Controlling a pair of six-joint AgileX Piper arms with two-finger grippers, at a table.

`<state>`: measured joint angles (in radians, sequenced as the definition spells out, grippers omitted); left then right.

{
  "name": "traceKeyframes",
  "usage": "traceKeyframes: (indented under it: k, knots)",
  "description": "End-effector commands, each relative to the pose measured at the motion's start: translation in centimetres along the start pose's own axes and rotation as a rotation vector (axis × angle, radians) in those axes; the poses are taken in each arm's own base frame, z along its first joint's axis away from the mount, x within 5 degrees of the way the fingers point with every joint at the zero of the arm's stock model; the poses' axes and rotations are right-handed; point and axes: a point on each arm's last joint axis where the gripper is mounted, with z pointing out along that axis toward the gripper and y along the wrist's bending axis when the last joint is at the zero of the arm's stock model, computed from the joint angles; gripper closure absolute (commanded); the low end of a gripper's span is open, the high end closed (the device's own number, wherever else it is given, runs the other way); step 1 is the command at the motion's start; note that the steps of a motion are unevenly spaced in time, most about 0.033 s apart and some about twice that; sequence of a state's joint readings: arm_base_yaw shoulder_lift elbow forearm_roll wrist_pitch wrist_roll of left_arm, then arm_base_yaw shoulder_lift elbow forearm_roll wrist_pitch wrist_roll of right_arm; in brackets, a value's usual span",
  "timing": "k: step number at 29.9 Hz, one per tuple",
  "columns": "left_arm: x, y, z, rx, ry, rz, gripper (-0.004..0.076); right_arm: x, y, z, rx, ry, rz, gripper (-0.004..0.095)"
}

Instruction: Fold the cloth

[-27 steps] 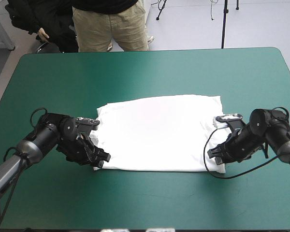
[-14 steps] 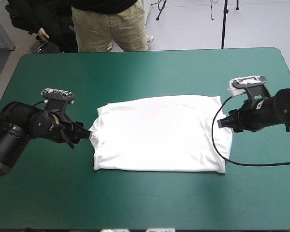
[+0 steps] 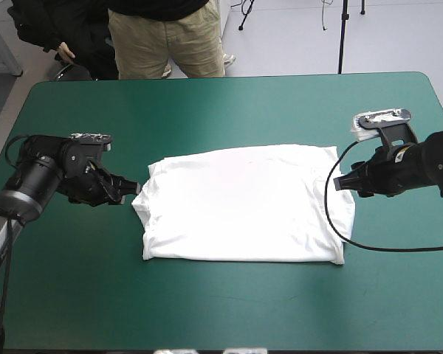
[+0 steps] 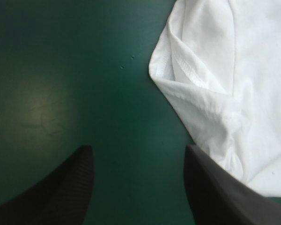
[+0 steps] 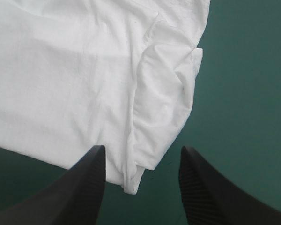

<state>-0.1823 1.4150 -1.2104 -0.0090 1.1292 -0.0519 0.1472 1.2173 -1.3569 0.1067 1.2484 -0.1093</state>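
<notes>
The left gripper point(image 3: 125, 194) and right gripper point(image 3: 342, 182) are held open, empty, beside the T-shirt point(image 3: 240, 203) at frame centre; its edges probably must be grasped next.

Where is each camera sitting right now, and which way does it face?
High view: above and behind the robot, looking forward and down on the table; both arms come in, left gripper and right gripper flanking the T-shirt.
Left wrist view: above the left wrist, looking along its open fingers at a folded corner of the T-shirt.
Right wrist view: above the right wrist, past its open fingers onto the opposite end.
All three share the T-shirt.
</notes>
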Motion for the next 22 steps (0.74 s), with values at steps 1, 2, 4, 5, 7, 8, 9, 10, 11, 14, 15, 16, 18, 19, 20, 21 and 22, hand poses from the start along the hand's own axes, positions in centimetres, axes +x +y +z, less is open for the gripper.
traceKeyframes:
  k: [1,2,4,5,7,8,9,10,11,14,15,16,18,19,20,21,22]
  knots:
    - [-1.4,-0.4,0.6,0.051,-0.045,-0.003,0.0312,-0.3,0.0,-1.7,0.009,-0.079,-0.002,0.0435]
    - [-1.7,-0.5,1.4,0.061,-0.036,-0.008,0.0312,-0.3,0.0,-1.7,0.009,-0.079,-0.002,0.0435]
    - [-2.3,-0.6,2.6,0.062,-0.031,-0.012,0.0312,-0.3,0.0,-1.7,0.009,-0.079,-0.002,0.0435]
    - [-2.6,-0.6,3.3,0.061,-0.028,-0.013,0.0312,-0.3,0.0,-1.7,0.009,-0.079,-0.002,0.0435]
    - [-3.0,-0.6,4.6,0.059,-0.014,-0.015,0.0312,-0.3,0.0,-1.7,0.009,-0.079,-0.002,0.0435]
    - [-3.1,-0.6,5.2,0.058,-0.004,-0.016,0.0312,-0.3,0.0,-1.7,0.009,-0.079,-0.002,0.0435]
    - [-3.3,-0.6,5.9,0.057,0.008,-0.017,0.0312,-0.3,0.0,-1.7,0.009,-0.079,-0.002,0.0435]
    - [-3.3,-0.5,6.4,0.056,0.020,-0.018,0.0312,-0.3,0.0,-1.7,0.009,-0.079,-0.002,0.0435]
    - [-3.4,-0.5,7.0,0.055,0.036,-0.018,0.0312,-0.3,0.0,-1.7,0.011,-0.079,-0.002,0.0435]
    - [-3.6,-0.5,8.6,0.053,0.070,-0.020,0.0312,-0.3,-0.1,-1.7,0.019,-0.078,-0.005,0.0435]
    - [-3.6,-0.5,9.1,0.052,0.081,-0.021,0.0312,-0.3,-0.1,-1.7,0.021,-0.078,-0.005,0.0436]
    - [-3.6,-0.5,9.5,0.051,0.090,-0.021,0.0312,-0.3,-0.1,-1.7,0.023,-0.077,-0.006,0.0435]
    - [-3.6,-0.6,10.1,0.060,0.107,-0.030,0.0314,-0.3,-0.2,-1.7,0.033,-0.076,-0.009,0.0435]
    - [-3.6,-0.6,10.1,0.064,0.106,-0.031,0.0322,-0.3,-0.2,-1.7,0.033,-0.076,-0.009,0.0435]
    - [-3.6,-0.7,10.3,0.067,0.112,-0.030,0.0349,-0.3,-0.2,-1.7,0.033,-0.076,-0.009,0.0435]
    - [-3.6,-0.8,10.4,0.071,0.112,-0.033,0.0393,-0.3,-0.2,-1.7,0.033,-0.076,-0.009,0.0435]
    - [-3.6,-0.8,10.5,0.073,0.114,-0.036,0.0439,-0.3,-0.2,-1.7,0.033,-0.076,-0.009,0.0435]
